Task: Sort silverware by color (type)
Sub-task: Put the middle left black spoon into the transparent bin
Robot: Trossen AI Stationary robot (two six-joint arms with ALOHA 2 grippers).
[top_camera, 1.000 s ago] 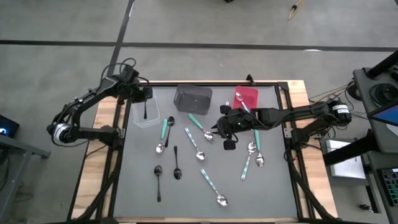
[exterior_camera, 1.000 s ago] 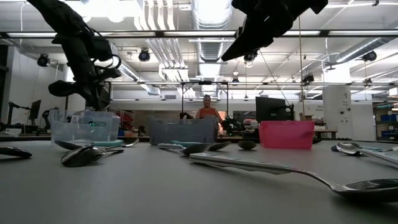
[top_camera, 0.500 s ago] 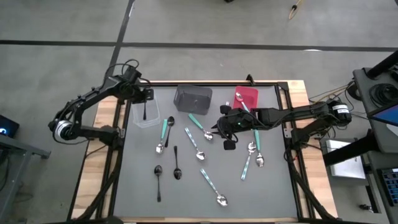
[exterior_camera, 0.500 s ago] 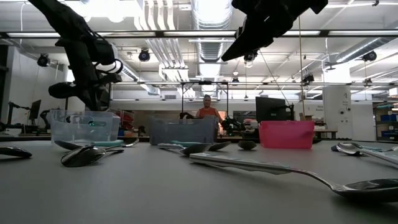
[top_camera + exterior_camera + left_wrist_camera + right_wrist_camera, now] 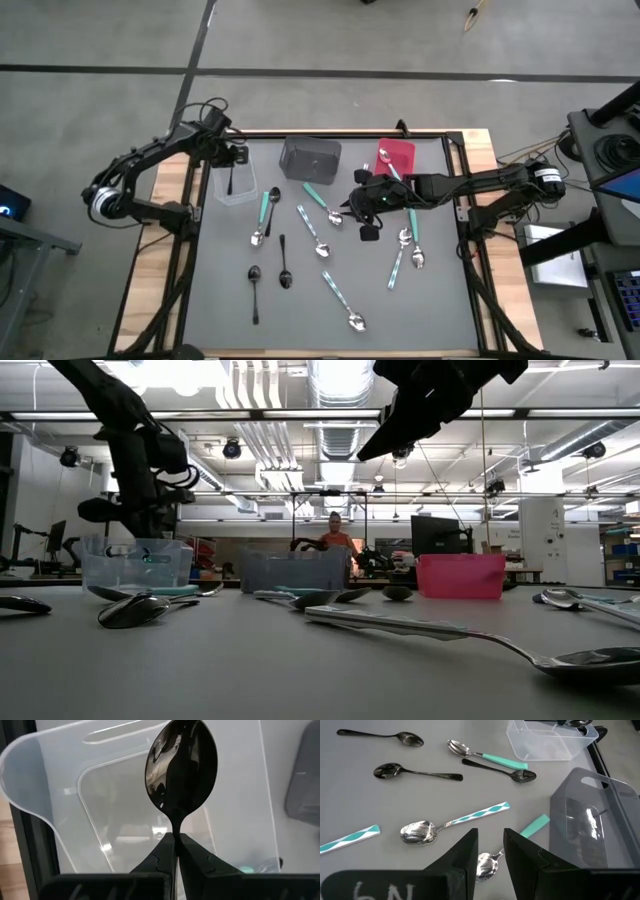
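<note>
My left gripper (image 5: 233, 160) is above the clear bin (image 5: 222, 192) at the table's far left and is shut on a black spoon (image 5: 182, 765). My right gripper (image 5: 350, 207) hovers open and empty mid-table, above a teal-handled spoon (image 5: 492, 855) near the dark grey bin (image 5: 310, 157). Three black spoons (image 5: 284, 265) and several teal-handled spoons (image 5: 313, 232) lie flat on the grey mat. A silver spoon (image 5: 388, 160) rests in the red bin (image 5: 402, 150). My left gripper pinches the black spoon's handle just behind the bowl (image 5: 175, 834) between its two fingertips. The fingers point down into the clear bin and cross the spoon. The bowl sticks out on the far side of the fingers, over the bin's floor; I cannot tell whether it touches.
The three bins stand in a row along the mat's far edge. More teal-handled spoons (image 5: 412, 228) lie right of my right gripper. The mat's near strip holds one teal-handled spoon (image 5: 343, 300). A person stands in the room far behind the table (image 5: 333, 532).
My left gripper has tipped more upright above the clear bin, still shut on the black spoon. My right gripper has kept still.
</note>
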